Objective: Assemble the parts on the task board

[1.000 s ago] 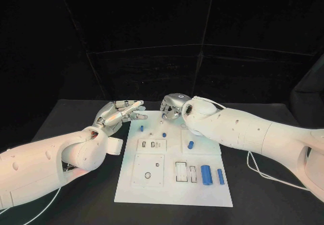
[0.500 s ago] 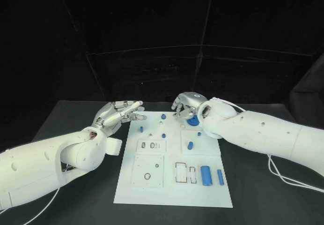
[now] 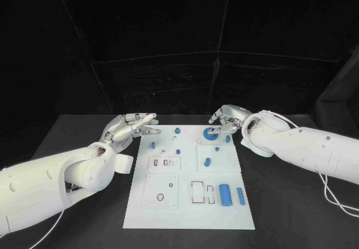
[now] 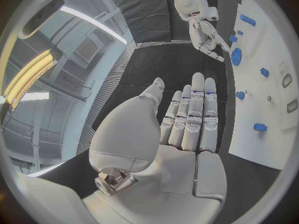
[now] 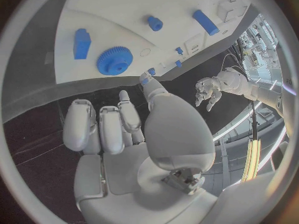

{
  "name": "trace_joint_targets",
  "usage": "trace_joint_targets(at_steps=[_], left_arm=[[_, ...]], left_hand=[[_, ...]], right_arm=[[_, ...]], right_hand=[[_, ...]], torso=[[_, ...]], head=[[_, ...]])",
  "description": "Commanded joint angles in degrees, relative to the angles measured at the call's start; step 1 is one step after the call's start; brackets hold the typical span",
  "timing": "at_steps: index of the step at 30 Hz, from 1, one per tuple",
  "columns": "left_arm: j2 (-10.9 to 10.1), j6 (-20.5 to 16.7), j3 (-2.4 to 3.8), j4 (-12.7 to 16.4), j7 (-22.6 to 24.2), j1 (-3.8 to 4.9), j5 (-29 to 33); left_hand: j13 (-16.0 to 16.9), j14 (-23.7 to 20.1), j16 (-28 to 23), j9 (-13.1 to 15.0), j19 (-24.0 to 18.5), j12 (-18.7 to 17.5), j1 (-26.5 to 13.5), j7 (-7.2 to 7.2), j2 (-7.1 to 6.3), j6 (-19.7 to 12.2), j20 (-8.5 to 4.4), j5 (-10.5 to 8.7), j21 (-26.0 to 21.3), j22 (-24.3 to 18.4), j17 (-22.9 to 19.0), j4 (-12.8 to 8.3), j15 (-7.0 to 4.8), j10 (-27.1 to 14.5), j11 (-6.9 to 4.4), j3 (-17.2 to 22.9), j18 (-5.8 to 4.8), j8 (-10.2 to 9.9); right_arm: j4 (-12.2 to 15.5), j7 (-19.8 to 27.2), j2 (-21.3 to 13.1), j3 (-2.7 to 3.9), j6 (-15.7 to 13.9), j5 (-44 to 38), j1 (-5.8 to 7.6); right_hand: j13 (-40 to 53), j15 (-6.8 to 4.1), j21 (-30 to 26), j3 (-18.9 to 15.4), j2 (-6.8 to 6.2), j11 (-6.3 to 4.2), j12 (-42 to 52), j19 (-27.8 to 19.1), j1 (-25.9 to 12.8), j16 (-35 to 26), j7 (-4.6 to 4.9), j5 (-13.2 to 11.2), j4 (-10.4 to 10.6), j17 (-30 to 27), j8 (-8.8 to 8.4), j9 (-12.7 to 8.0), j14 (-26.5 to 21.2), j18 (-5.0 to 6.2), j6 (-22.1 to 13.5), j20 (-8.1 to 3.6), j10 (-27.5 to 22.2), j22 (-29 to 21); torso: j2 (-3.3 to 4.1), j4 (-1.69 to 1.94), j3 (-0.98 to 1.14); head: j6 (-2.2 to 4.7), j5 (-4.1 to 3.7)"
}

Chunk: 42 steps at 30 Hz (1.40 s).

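From the head camera you look down on the task board (image 3: 189, 179) from some way above. Your left wrist camera faces out along the left hand (image 4: 187, 119), your right along the right hand (image 5: 118, 129); all three share the board's far end.

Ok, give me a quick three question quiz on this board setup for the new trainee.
1. True or false: the right hand is holding the blue gear.
2. Which side of the white board is the left hand on: A, the robot's left; B, the robot's right?
3. Fill in: the two long blue bars lie near the board's ___ right corner.

Key: 1 false, it lies on the board. 2 A. 3 near.
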Motion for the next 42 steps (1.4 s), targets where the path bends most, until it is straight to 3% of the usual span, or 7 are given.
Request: trace_joint_targets(at_steps=[1,15,33,36,42], left_arm=[[0.1,0.9,0.03,-0.1,0.2,0.09,0.3],[0.4,1.1,0.01,-0.5,0.1,0.06,0.5],[0.6,1.4,0.0,-0.8,0.0,0.05,0.5],[0.6,1.4,0.0,-0.8,0.0,0.05,0.5],[0.6,1.4,0.0,-0.8,0.0,0.04,0.5]], left_hand=[[-0.1,0.2,-0.3,0.0,0.5,-0.2,0.1,0.12,0.37,0.2,-0.01,0.23,-0.4,-0.1,0.1,-0.3,-0.03,-0.1,0.1,0.0,0.81,-0.2],[-0.1,0.2,-0.3,0.0,0.5,-0.3,0.1,0.11,0.41,0.2,-0.02,0.22,-0.4,-0.1,0.1,-0.4,-0.04,0.0,0.09,0.0,0.81,-0.2],[-0.1,0.2,-0.3,0.0,0.5,-0.3,0.1,0.11,0.44,0.2,-0.02,0.22,-0.4,-0.1,0.1,-0.4,-0.04,0.0,0.09,0.0,0.81,-0.2],[-0.1,0.2,-0.3,0.0,0.5,-0.3,0.1,0.11,0.44,0.2,-0.02,0.22,-0.4,-0.1,0.1,-0.4,-0.04,0.0,0.09,0.0,0.81,-0.2],[-0.1,0.2,-0.3,0.0,0.5,-0.3,0.1,0.11,0.44,0.2,-0.02,0.22,-0.4,-0.1,0.1,-0.4,-0.04,0.0,0.09,0.0,0.81,-0.2]], right_arm=[[-0.7,-2.8,0.2,0.02,4.9,2.9,0.14],[-3.1,-5.6,2.4,-0.01,7.7,1.0,0.11],[-4.3,-6.8,3.4,-0.01,8.3,0.0,0.09],[-4.4,-6.8,3.6,-0.01,8.4,-0.1,0.08],[-4.3,-6.7,3.8,-0.01,6.9,-1.2,0.07]], right_hand=[[2.3,0.69,0.8,-1.1,0.12,0.26,1.8,0.4,0.8,0.9,0.32,-1.1,0.7,1.8,-0.35,-0.2,2.5,-0.58,-1.1,0.56,1.2,1.1],[5.8,1.19,2.2,-2.3,0.99,0.69,4.4,1.6,3.9,3.4,0.73,1.2,1.1,6.4,0.15,0.0,3.2,-1.05,-2.1,1.23,2.3,4.0],[7.7,1.14,3.0,-2.0,2.19,0.55,5.7,2.2,5.7,3.8,0.56,3.1,0.4,7.1,1.29,0.2,3.3,-1.3,-1.1,1.25,3.1,5.4],[8.2,1.02,3.2,-1.5,2.85,0.41,6.1,2.5,6.4,3.9,0.41,2.5,0.1,7.3,1.89,0.3,3.3,-1.39,-0.3,1.16,3.3,5.9],[10.0,0.41,3.8,1.2,5.15,-0.42,7.6,3.3,8.1,4.3,-0.58,-1.8,-1.0,8.0,3.98,0.7,3.5,-1.66,3.9,0.7,4.4,7.3]], torso=[[0.04,0.14,-0.03],[0.0,0.16,-0.18],[0.03,0.13,-0.14],[0.02,0.17,-0.11],[0.0,0.12,-0.13]], head=[[-0.05,-0.15],[-0.46,-0.21],[-0.7,-0.21],[-0.84,-0.21],[-0.86,-0.12]])
